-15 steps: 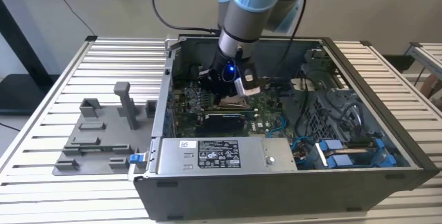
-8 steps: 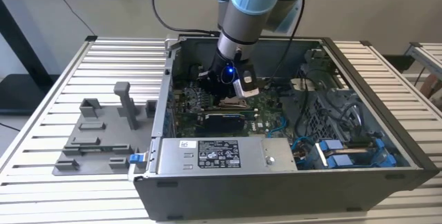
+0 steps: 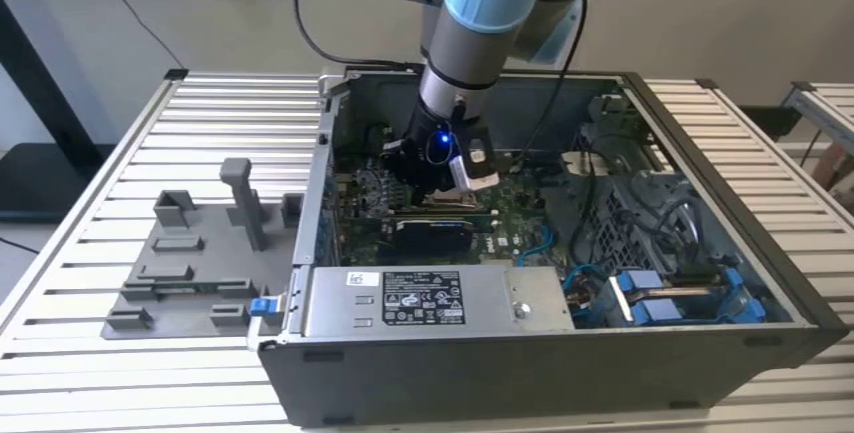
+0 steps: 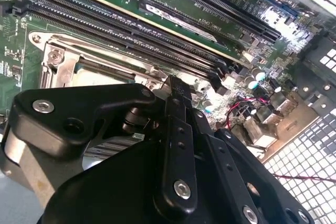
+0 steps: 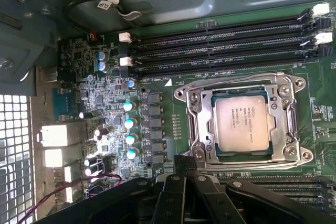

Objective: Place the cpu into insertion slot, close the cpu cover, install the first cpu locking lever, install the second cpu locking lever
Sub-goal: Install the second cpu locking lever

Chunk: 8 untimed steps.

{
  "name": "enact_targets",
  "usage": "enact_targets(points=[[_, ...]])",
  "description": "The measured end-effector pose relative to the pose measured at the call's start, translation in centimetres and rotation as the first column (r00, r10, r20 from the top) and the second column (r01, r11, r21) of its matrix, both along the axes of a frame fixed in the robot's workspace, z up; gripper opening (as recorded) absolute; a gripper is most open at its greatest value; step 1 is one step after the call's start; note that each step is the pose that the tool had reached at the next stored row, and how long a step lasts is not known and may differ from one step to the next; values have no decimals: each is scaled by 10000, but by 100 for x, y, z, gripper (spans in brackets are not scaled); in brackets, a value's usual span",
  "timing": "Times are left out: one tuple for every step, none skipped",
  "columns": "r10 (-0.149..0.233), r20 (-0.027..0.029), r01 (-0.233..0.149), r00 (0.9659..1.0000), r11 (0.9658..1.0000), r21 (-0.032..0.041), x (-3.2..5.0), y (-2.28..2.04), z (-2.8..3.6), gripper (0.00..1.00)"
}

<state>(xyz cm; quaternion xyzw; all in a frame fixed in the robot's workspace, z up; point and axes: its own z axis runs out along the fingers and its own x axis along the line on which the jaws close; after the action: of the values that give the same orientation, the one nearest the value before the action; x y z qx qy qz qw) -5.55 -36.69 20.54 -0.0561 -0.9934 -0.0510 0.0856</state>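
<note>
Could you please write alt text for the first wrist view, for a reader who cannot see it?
A cpu with a silver-tan top sits in the insertion slot on a green motherboard, with the silver cpu cover closed flat around it. Dark memory slots run beside the socket, and the black pincer is at the picture's edge, close to the socket.

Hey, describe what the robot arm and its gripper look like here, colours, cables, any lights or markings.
In the exterior view the arm is a grey metal tube with light blue joint caps, and a black cable loops alongside it. Its wrist end is black with a small blue light and a white block attached. In both wrist views the gripper is matte black, built of flat linked plates held by silver screws.
</note>
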Motion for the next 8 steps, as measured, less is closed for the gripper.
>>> enact_targets(points=[[0, 0, 0, 10000, 10000, 0, 0, 0, 0, 11], [-1, 1, 1, 10000, 10000, 2, 0, 1, -1, 11], [-1, 1, 1, 10000, 10000, 2, 0, 1, -1, 11], [-1, 2, 1, 10000, 10000, 3, 0, 2, -1, 11], [-2, 3, 2, 10000, 10000, 4, -1, 3, -2, 11], [-1, 2, 1, 10000, 10000, 3, -1, 3, -2, 11], [-1, 2, 1, 10000, 10000, 3, -1, 4, -4, 11], [-2, 4, 2, 10000, 10000, 4, -4, 7, -6, 11]])
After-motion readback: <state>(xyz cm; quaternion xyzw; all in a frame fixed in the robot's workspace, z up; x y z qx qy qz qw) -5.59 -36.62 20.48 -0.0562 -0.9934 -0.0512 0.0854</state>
